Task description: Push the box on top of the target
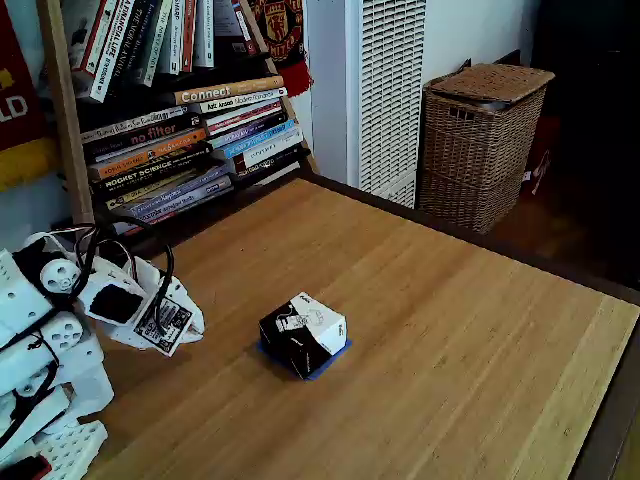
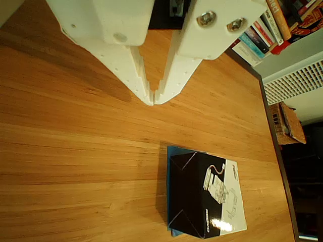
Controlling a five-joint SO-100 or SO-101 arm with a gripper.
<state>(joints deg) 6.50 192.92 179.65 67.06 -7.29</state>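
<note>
Box (image 1: 303,334) on blue target (image 2: 169,191), wooden table (image 1: 430,330), bookshelf (image 1: 170,110), jaws together

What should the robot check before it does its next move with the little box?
1. Box on the target: ok. The box sits on the target, with blue tape peeking out along its edges in both views.
2. Box square with the tape: cannot tell. Most of the outline is hidden under it.
3. Claw clear of the box: ok. The claw is apart from the box, with bare table between them.
4. Claw empty: ok. Its tips meet with nothing between them.
5. Box upright: ok. It rests flat, not tipped.
6. Need another push: probably not, judging by the tape showing on two sides.
</note>
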